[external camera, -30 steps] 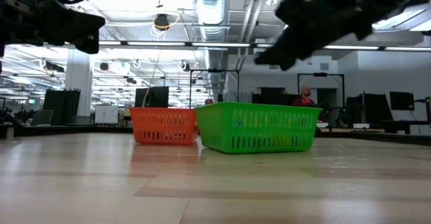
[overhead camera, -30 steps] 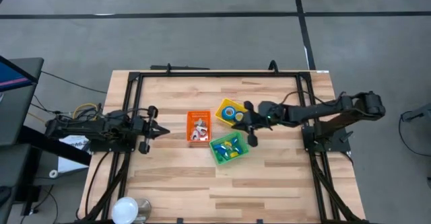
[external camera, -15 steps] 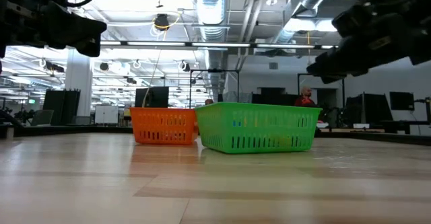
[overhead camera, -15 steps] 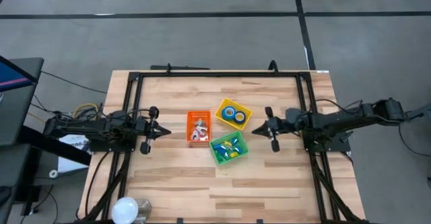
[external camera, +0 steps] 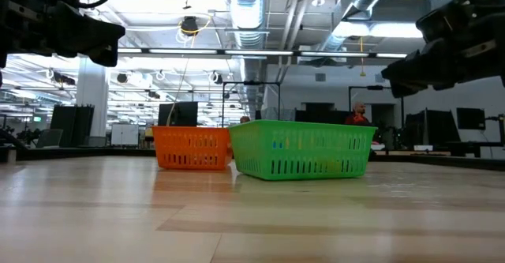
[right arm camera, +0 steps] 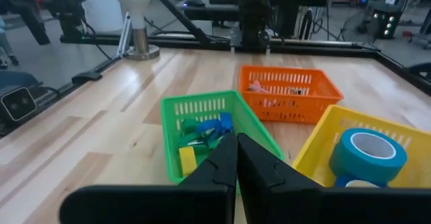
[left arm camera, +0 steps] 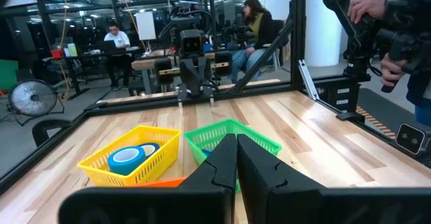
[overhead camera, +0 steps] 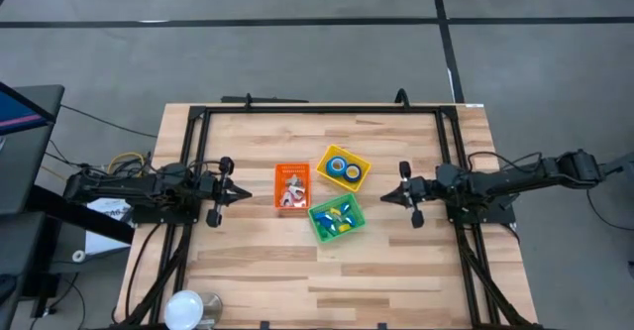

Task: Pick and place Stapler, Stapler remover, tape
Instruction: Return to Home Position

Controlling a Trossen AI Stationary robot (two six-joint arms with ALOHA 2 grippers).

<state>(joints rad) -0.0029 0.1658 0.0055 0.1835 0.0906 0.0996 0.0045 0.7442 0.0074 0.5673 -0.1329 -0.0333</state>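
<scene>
My right gripper (overhead camera: 388,197) is clenched on nothing, hanging just right of the green bin (overhead camera: 319,229). My left gripper (overhead camera: 238,193) is also pinched shut and empty. It waits on the green bin's other side, past the orange bin (overhead camera: 279,185). Two rolls of tape (overhead camera: 340,165) lie in the yellow bin (overhead camera: 361,162), just beyond the green bin. From above I see small blue and yellow pieces (overhead camera: 337,214) in the green bin. The low view shows only the green and orange walls standing on the surface (external camera: 252,216), with the yellow bin hidden.
</scene>
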